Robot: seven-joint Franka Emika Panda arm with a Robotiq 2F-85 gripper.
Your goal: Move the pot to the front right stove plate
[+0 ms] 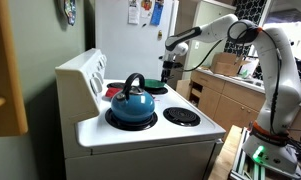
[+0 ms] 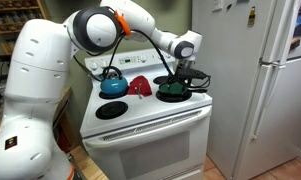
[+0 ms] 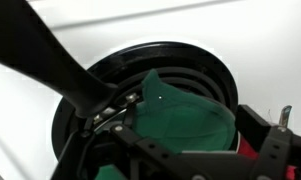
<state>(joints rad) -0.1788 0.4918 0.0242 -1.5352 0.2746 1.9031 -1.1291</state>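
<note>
- While the fingers stand apart and empty, the gripper hangs just above the pot.
- The pot sits at lower centre of the wrist view, on a black stove plate. In an exterior view it is right of the blue kettle.
- Its dark handle gives the long axis, running toward the upper left of the frame.

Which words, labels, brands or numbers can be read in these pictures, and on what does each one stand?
No text can be read here.
Papers on the fridge: too small and blurred in both exterior views.
Stove control panel: any markings are blurred.
Wrist view: no text shows.
</note>
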